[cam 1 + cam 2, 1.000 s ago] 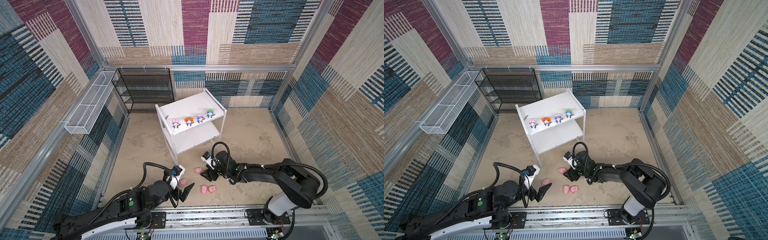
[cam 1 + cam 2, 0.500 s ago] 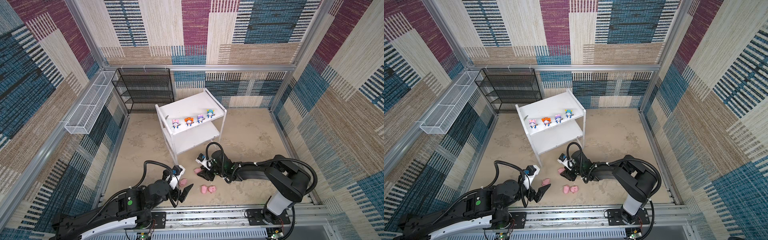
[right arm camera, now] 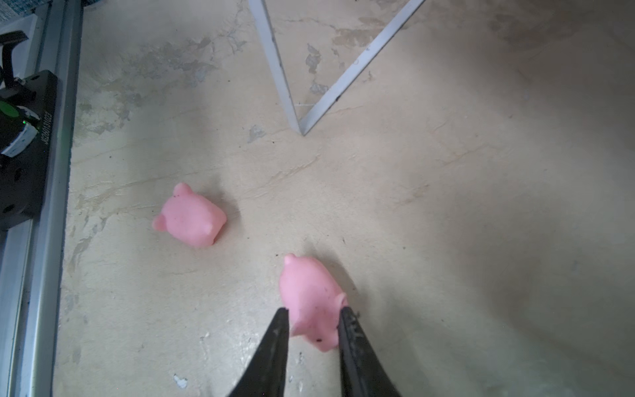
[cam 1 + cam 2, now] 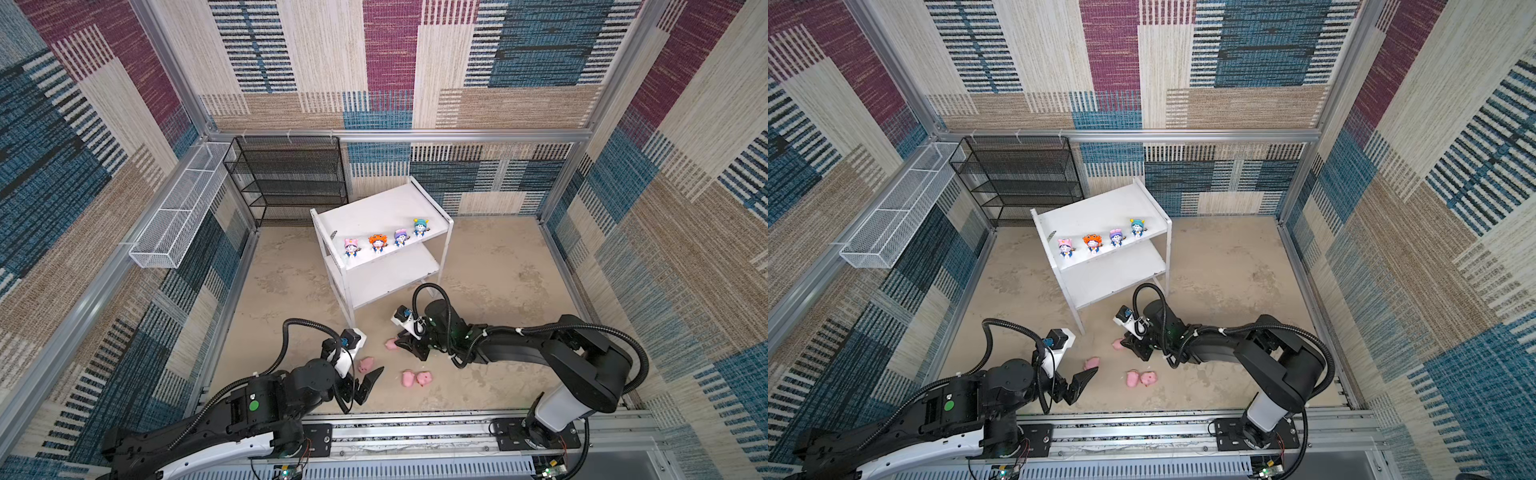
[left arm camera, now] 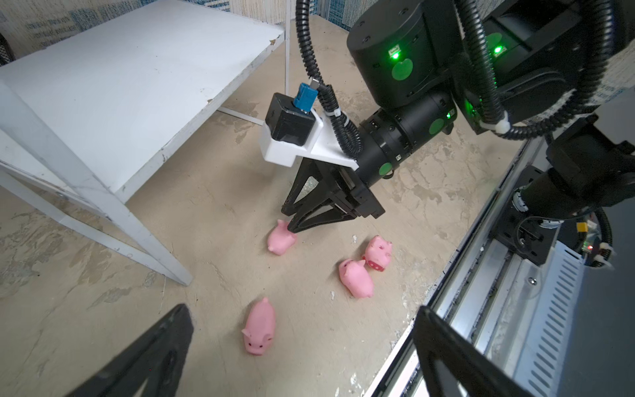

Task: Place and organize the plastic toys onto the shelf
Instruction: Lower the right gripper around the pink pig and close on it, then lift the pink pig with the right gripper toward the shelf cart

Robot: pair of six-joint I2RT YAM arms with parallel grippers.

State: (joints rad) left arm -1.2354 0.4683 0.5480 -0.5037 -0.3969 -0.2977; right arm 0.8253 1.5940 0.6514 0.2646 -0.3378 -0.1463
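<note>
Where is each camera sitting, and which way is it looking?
Top views: both sit high up, side by side, looking down on the floor, the shelf and both arms, left gripper and right gripper.
Left wrist: rides the left arm, looks across the floor at the right gripper on a pink pig; its own open fingers frame the view.
Right wrist: rides the right arm, looks down at that pig between its own fingers.
Shared: both wrist views show that pig and a second pig.

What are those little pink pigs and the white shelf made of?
Each pink pig: probably soft rubbery plastic, matte, rounded, no gloss. The shelf: white-painted board, perhaps wood or fibreboard; its chipped edges show a darker core.
</note>
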